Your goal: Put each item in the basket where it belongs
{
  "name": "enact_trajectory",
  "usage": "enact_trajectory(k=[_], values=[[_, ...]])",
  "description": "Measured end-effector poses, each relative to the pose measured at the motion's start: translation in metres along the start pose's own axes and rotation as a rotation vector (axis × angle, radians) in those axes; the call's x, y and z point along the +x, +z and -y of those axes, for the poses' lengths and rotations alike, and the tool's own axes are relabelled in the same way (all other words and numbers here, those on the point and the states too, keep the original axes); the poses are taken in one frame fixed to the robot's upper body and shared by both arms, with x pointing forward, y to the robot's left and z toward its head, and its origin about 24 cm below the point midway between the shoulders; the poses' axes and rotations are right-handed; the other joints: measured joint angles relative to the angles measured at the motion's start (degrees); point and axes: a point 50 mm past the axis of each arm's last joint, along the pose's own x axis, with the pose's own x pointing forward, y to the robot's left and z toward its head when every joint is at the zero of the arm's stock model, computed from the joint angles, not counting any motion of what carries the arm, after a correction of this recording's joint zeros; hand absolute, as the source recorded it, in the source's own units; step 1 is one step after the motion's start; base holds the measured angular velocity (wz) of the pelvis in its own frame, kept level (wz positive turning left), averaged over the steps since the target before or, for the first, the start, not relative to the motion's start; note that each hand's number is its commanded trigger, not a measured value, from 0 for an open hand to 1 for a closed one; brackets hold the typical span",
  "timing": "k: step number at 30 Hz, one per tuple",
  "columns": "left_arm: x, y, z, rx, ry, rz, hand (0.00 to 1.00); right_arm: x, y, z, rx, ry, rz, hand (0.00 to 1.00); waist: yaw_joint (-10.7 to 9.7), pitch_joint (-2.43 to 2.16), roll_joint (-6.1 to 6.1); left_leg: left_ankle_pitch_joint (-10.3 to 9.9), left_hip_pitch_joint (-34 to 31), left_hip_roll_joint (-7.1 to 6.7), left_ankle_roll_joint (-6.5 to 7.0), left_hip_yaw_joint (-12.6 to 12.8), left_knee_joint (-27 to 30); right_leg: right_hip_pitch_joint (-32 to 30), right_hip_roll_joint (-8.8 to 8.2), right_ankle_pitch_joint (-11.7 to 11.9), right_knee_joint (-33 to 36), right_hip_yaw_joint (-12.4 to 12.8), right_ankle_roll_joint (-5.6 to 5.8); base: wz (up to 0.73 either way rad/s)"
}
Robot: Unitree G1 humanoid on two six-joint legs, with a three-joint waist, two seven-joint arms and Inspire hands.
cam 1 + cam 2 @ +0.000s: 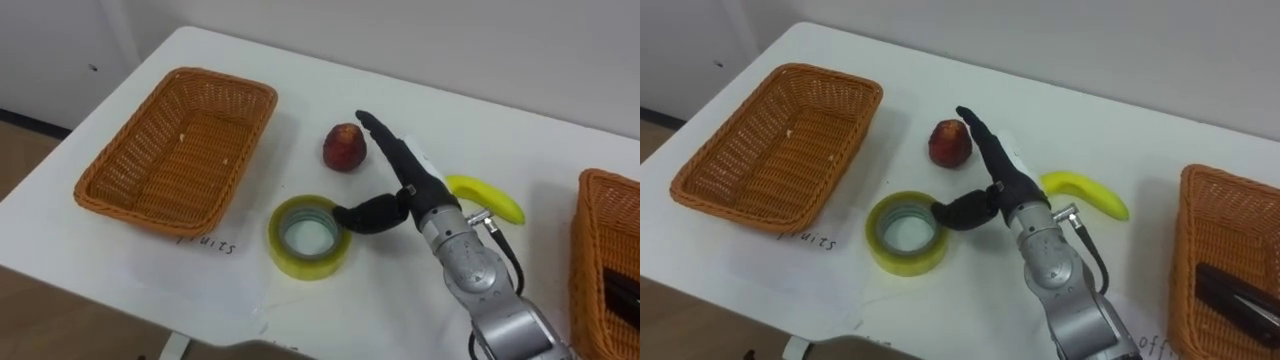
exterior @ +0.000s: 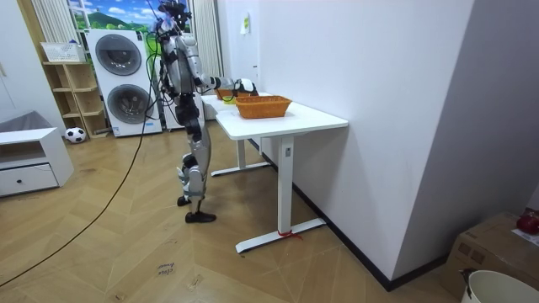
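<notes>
Over the white table (image 1: 450,110) by stacked washing machines (image 2: 123,76), right hand (image 1: 410,176) open-fingered between apple (image 1: 344,147) and tape roll (image 1: 278,238).

White table (image 1: 480,110): baskets (image 1: 180,150), apple (image 1: 343,147), banana (image 1: 490,198), tape (image 1: 312,263).

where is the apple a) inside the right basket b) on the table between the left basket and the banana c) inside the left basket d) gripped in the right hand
b: the apple sits on the table between the left basket and the banana, the open right hand beside it.
</notes>
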Motion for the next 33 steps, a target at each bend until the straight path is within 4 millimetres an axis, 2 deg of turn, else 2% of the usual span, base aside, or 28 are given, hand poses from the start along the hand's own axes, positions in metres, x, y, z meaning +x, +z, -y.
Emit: enact_trajectory(k=[5, 12, 25, 33], values=[[0.0, 0.0, 0.001, 0.0, -0.008, -0.001, 0.0, 0.001, 0.018, -0.005, 0.0, 0.016, 0.066, 0.0, 0.0, -0.03, 0.66, 0.0, 0.0, -0.01, 0.0, -0.1, 0.0, 0.1, 0.01, 0.0, 0.0, -0.1, 0.0, 0.0], [0.0, 0.0, 0.002, -0.001, -0.026, 0.0, 0.0, 0.001, 0.026, -0.009, -0.006, 0.039, 0.099, 0.0, 0.0, -0.07, 1.08, 0.0, 0.0, -0.01, 0.0, -0.2, 0.1, 0.2, 0.01, 0.0, 0.0, 0.0, 0.0, 0.01], [-0.001, -0.008, 0.006, 0.001, -0.075, -0.037, 0.0, 0.001, 0.029, -0.012, -0.034, 0.068, 0.11, 0.0, 0.1, -0.2, 0.75, 0.0, 0.0, -0.02, 0.01, -0.3, 0.1, 0.3, -0.02, 0.0, 0.0, 0.0, 0.0, 0.0], [-0.001, -0.008, 0.007, 0.0, -0.104, -0.038, 0.0, 0.001, 0.03, -0.012, -0.041, 0.075, 0.113, 0.0, 0.0, 0.04, 0.08, 0.0, 0.0, -0.02, 0.01, -0.3, 0.2, 0.3, -0.02, 0.0, 0.0, -0.1, 0.0, 0.0]])
